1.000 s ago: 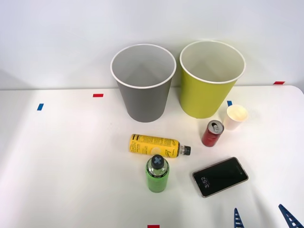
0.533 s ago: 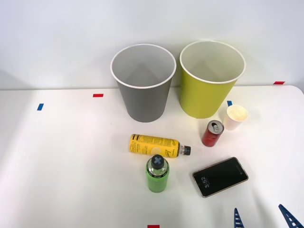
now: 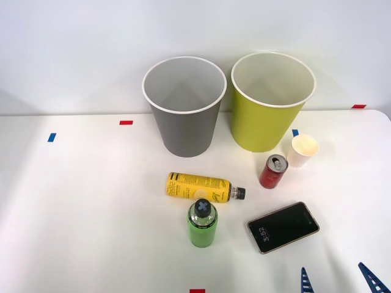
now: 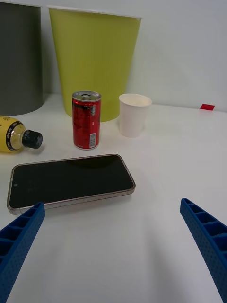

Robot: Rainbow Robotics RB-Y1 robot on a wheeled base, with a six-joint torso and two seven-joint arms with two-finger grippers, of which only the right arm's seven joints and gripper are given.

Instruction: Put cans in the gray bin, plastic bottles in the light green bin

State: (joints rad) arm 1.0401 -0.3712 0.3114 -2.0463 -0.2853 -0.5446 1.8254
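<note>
Two bins stand side by side at the back of your white counter [image 3: 79, 201]: the gray bin [image 3: 185, 116] on the left, the light green bin [image 3: 269, 110] on the right, both upright with pale insides bare. Before them lie the things you must sort. The red can [image 3: 273, 171] stands upright just in front of the light green bin, with a small white paper cup [image 3: 303, 150] close beside it on the right. The yellow-label bottle [image 3: 200, 187] lies on its side near the middle of the counter, black cap pointing right. The green bottle [image 3: 202, 224] stands upright just in front of it, its dark cap marked with a cross. A smartphone [image 3: 283, 227] lies flat, screen up, to the right of the green bottle and in front of the can. Your right hand [image 3: 337, 279] hovers low at the counter's near right edge, blue ribbed fingers [image 4: 208, 236] spread wide and holding nothing, the phone lying just ahead of them.
</note>
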